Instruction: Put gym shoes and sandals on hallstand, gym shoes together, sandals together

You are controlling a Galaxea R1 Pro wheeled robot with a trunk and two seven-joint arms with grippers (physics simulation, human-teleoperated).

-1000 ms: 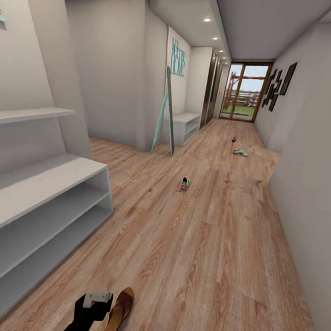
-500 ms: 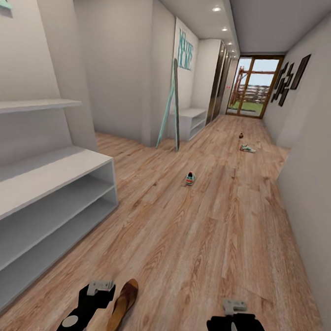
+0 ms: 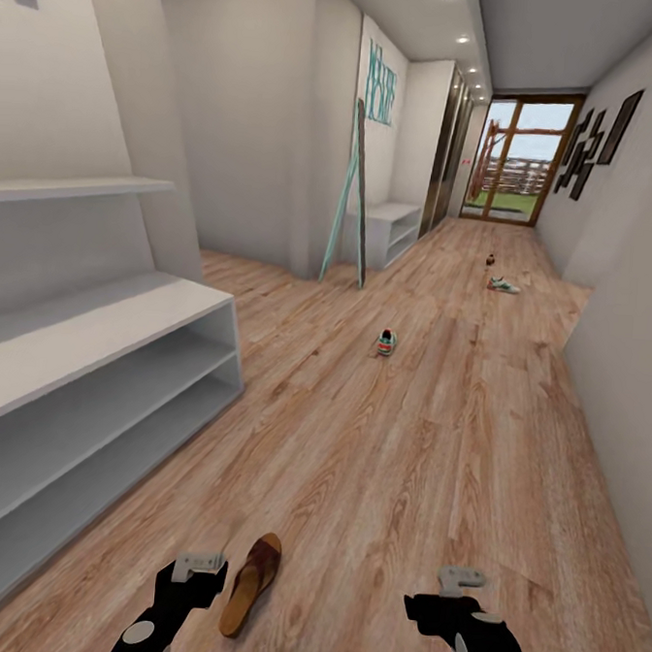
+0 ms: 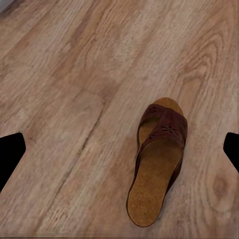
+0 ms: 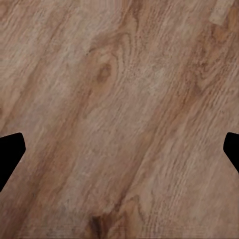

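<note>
Hovering wide open and empty over the corridor floor (image 3: 405,448), left gripper (image 3: 197,565) beside a sandal (image 3: 253,582), right gripper (image 3: 459,580) over bare floor.

Home corridor — hallstand (image 3: 101,349), wood floor (image 3: 405,448)

sandal (image 3: 252,583) brown, flat on floor (image 3: 405,448) | sneakers (image 3: 386,343) upright, farther off

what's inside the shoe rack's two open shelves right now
Both shelf rows of the hallstand look bare where visible; no shoes there. Their far-left part is cut off by the picture's edge.
</note>
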